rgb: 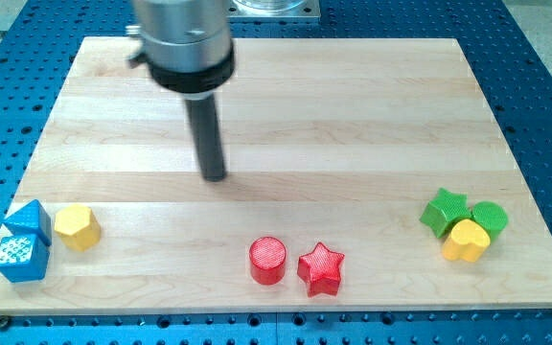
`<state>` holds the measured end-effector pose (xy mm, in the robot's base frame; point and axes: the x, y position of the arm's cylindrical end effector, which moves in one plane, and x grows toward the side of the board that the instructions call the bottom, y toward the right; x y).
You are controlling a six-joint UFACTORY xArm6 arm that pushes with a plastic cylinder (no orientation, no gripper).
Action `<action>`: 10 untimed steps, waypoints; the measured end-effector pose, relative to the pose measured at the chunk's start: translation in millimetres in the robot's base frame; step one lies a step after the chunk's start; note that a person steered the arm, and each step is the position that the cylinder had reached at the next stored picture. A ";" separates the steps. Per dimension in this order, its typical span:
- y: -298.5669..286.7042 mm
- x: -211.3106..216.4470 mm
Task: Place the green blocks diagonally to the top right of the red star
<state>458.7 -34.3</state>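
Observation:
A red star (321, 268) lies near the view's bottom edge, a little right of centre, with a red cylinder (267, 260) just to its left. A green star (446, 212) and a green cylinder (490, 218) sit close together at the view's right, with a yellow heart (467, 241) pressed against them from below. My tip (216, 176) rests on the board left of centre, well above the red blocks and far left of the green blocks. It touches no block.
A blue block (24, 241) and a yellow hexagon (77, 227) sit at the view's bottom left. The wooden board (353, 115) ends close to the right of the green blocks, and a blue perforated table surrounds it.

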 end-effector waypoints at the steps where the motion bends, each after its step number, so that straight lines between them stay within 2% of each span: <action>1: 148.9 -2.6; 2: 299.7 -17.8; 3: 340.2 55.1; 4: 311.0 86.8; 5: 212.2 88.1; 6: 231.6 119.6; 7: 230.6 133.6; 8: 135.2 134.0; 10: 159.3 160.0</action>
<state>618.7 124.9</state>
